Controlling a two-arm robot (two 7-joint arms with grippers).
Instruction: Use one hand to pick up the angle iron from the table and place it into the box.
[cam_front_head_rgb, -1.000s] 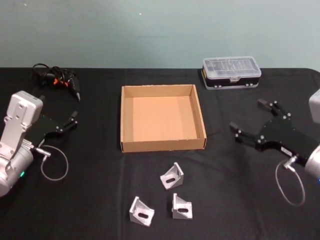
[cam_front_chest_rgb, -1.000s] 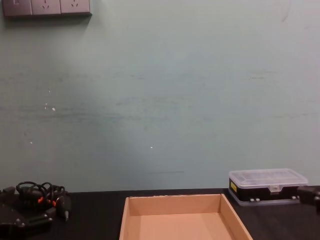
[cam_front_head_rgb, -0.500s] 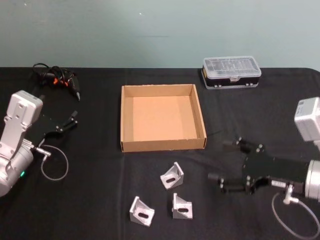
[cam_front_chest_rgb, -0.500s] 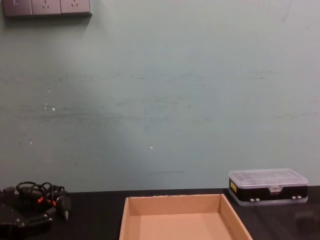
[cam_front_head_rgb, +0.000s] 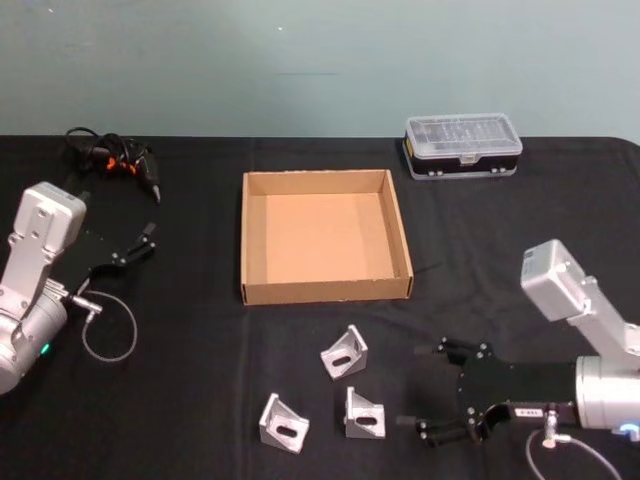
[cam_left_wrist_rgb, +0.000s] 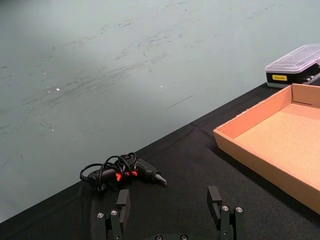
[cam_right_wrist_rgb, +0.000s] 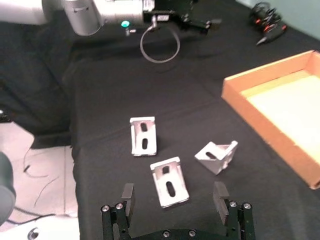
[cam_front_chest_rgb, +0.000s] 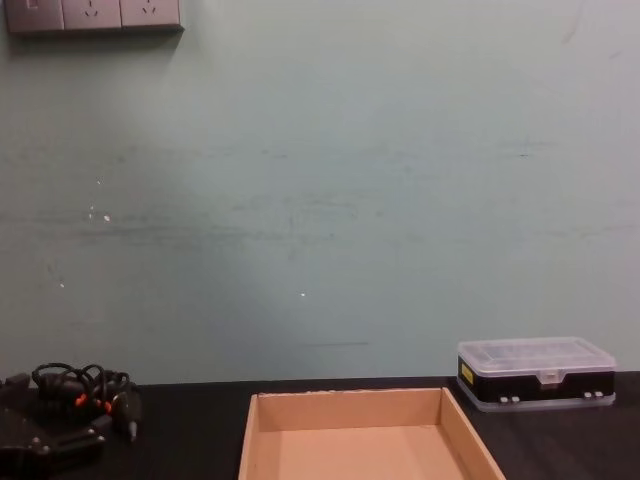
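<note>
Black table (cam_front_head_rgb: 200, 400), pick stage: nothing lifted, box (cam_front_head_rgb: 325, 292) empty.
Right hand (cam_front_head_rgb: 430, 388) is low over the table, jaws spread, holding nothing. Nearest iron (cam_front_head_rgb: 363, 413) lies on the table just ahead of the jaw gap; second iron (cam_front_head_rgb: 344, 352) and third iron (cam_front_head_rgb: 283, 422) lie beyond the fingertips, box farther ahead. Left hand (cam_front_head_rgb: 125, 250) is parked well apart, jaws spread. Judged remaining: advance, close on one iron, lift, carry, release in box.

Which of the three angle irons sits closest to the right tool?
The front-right angle iron, directly ahead of the open right tool. The front-left angle iron and the rear angle iron lie farther off.
</note>
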